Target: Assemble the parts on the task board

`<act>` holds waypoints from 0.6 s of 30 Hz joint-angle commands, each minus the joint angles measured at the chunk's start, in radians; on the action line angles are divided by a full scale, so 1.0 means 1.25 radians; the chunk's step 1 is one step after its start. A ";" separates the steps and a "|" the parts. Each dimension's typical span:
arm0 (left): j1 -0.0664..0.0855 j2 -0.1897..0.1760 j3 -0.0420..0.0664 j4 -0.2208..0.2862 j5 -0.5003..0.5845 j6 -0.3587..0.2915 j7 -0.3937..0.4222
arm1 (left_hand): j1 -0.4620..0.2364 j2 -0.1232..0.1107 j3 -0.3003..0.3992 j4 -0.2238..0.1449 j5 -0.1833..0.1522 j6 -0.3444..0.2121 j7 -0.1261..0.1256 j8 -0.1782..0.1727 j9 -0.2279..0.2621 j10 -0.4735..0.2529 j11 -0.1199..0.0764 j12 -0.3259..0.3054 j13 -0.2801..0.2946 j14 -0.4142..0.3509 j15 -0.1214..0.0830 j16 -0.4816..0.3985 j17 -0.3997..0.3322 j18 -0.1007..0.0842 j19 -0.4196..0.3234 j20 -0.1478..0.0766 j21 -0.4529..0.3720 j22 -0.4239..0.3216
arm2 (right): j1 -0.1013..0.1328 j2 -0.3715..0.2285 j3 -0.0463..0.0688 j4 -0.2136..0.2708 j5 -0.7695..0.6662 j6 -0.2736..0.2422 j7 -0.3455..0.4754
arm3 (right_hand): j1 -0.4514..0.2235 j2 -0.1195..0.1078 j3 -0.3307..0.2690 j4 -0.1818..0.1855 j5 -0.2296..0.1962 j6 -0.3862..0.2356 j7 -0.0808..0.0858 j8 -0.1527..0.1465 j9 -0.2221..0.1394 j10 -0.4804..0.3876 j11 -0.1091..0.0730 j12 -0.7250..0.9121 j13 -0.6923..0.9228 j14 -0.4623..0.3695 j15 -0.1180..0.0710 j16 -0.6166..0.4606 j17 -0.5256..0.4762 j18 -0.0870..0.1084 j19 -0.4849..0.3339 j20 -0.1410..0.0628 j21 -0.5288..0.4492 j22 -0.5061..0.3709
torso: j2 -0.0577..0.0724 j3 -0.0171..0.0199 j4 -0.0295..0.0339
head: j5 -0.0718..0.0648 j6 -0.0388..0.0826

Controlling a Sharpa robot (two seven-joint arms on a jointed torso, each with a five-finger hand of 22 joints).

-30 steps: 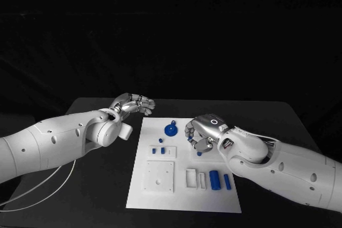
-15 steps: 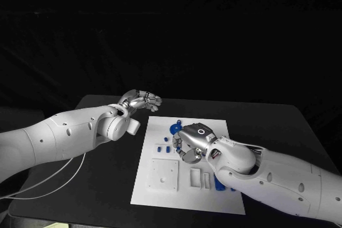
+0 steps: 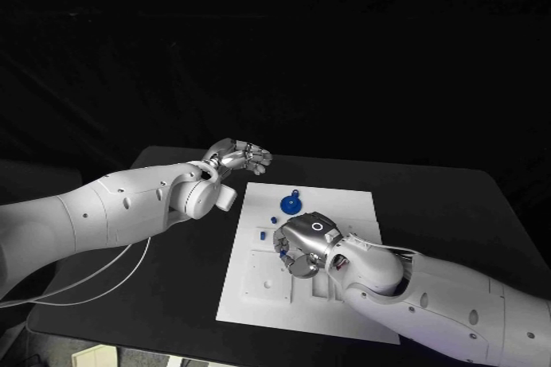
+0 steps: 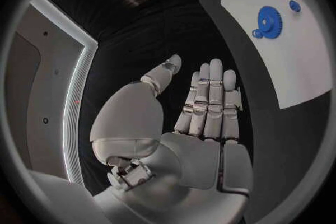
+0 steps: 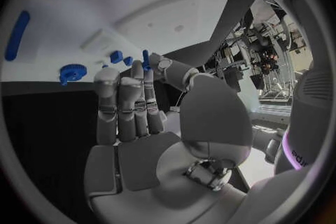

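**Carrying a part**

Upper left: left hand (image 3: 238, 158) empty, fingers straight, off the board (image 3: 345, 208). Centre: gear (image 3: 291, 201) seated upper board; right hand (image 3: 302, 241) over small parts (image 3: 264, 234), fingers loosely curled, holding a small blue part. Next, probably: placing the piece it holds.

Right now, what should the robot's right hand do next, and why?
Probably place the small blue part it holds on the board. The right hand hangs above the board holding that part, fingers curled, with other small blue parts just beyond its fingertips; the left hand waits off the board.
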 commanded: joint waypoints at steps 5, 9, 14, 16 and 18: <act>0.002 0.002 0.001 0.002 0.006 0.005 0.008 | -0.003 0.003 -0.004 0.000 0.000 -0.005 0.000 0.003 -0.001 0.002 -0.001 0.000 -0.001 0.005 -0.002 -0.006 0.002 0.007 0.006 0.001 -0.005 0.001 | -0.009 0.005 -0.005 -0.008 -0.020 0.011 0.007 | 0.001 0.005 0.002 0.002 0.002 0.003 0.000 0.000 0.001 0.007 -0.002 0.003 0.001 -0.004 -0.008 0.003 0.000 0.090 0.001 -0.006 0.003 0.016 | 0.000 0.0002 -0.0010 | 0.014 -0.008; 0.002 0.001 0.001 0.004 0.006 0.005 0.008 | -0.003 0.003 -0.004 0.000 0.000 -0.005 0.000 0.003 -0.001 0.002 -0.001 0.000 -0.002 0.005 -0.002 -0.006 0.002 0.007 0.006 0.001 -0.005 0.001 | -0.011 0.006 -0.009 -0.012 -0.021 0.011 0.004 | 0.001 0.006 0.001 0.002 0.002 0.003 0.000 0.000 0.001 0.007 -0.002 0.003 0.001 -0.004 -0.008 0.003 0.000 0.090 0.001 -0.006 0.003 0.016 | 0.001 -0.0002 -0.0009 | 0.014 -0.008; 0.002 0.001 0.001 0.006 0.006 0.006 0.008 | -0.003 0.003 -0.004 0.000 0.000 -0.005 0.000 0.003 -0.001 0.002 -0.001 0.000 -0.002 0.005 -0.002 -0.007 0.002 0.007 0.006 0.001 -0.006 0.001 | -0.013 0.010 -0.013 -0.018 -0.021 0.012 0.005 | 0.001 0.006 0.001 0.002 0.002 0.002 0.000 0.000 0.001 0.007 -0.002 0.003 0.001 -0.004 -0.008 0.003 0.000 0.090 0.001 -0.006 0.004 0.016 | 0.000 0.0002 -0.0009 | 0.013 -0.009; 0.002 0.001 0.001 0.006 0.006 0.006 0.008 | -0.003 0.003 -0.004 0.000 0.000 -0.005 0.000 0.003 -0.001 0.002 -0.001 0.000 -0.002 0.005 -0.002 -0.007 0.003 0.006 0.006 0.001 -0.006 0.001 | -0.015 0.011 -0.015 -0.021 -0.021 0.013 0.005 | 0.001 0.006 0.001 0.002 0.002 0.002 0.000 0.000 0.001 0.007 -0.002 0.003 0.001 -0.004 -0.008 0.003 0.000 0.090 0.001 -0.006 0.004 0.016 | 0.001 0.0006 -0.0009 | 0.014 -0.010; 0.002 0.002 0.001 0.007 0.006 0.007 0.008 | -0.003 0.003 -0.004 0.001 0.000 -0.005 0.000 0.003 -0.001 0.002 -0.001 0.000 -0.002 0.005 -0.002 -0.007 0.003 0.006 0.006 0.001 -0.006 0.001 | -0.018 0.012 -0.017 -0.023 -0.021 0.014 0.006 | 0.001 0.006 0.001 0.002 0.002 0.002 0.000 -0.001 0.001 0.007 -0.002 0.003 0.001 -0.004 -0.008 0.002 0.000 0.090 0.001 -0.006 0.004 0.016 | 0.001 0.0007 -0.0007 | 0.014 -0.011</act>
